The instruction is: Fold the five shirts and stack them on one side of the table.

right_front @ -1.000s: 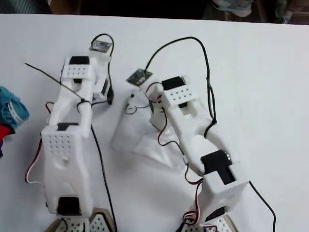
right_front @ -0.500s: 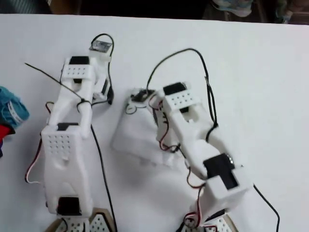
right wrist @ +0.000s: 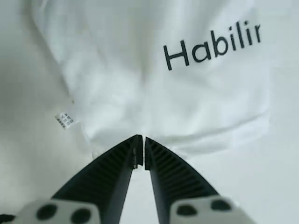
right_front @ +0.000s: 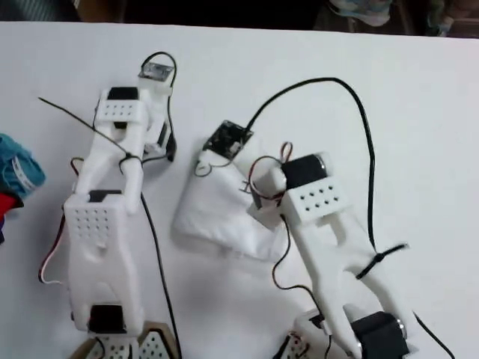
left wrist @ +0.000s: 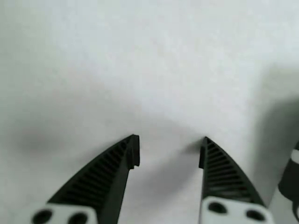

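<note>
A white shirt (right_front: pixel 213 217) with dark print lies bunched in a rough fold on the white table, between the two arms. In the right wrist view the same shirt (right wrist: pixel 154 88) spreads below my right gripper (right wrist: pixel 140 151), which is shut; its tips hang over the shirt's hem and no cloth is visibly pinched. My left gripper (left wrist: pixel 169 151) is open over bare table with nothing between its fingers. From above, the left gripper (right_front: pixel 169 152) sits beyond and to the left of the shirt's far corner.
A teal garment (right_front: pixel 16 170) and something red (right_front: pixel 6 203) lie at the table's left edge. Black cables loop over the table (right_front: pixel 419 134) near the right arm. Dark clutter lines the far edge.
The right arm has drawn back toward the near edge, its wrist lifting and swinging right. The shirt keeps about the same size and outline. The left arm has not moved.
</note>
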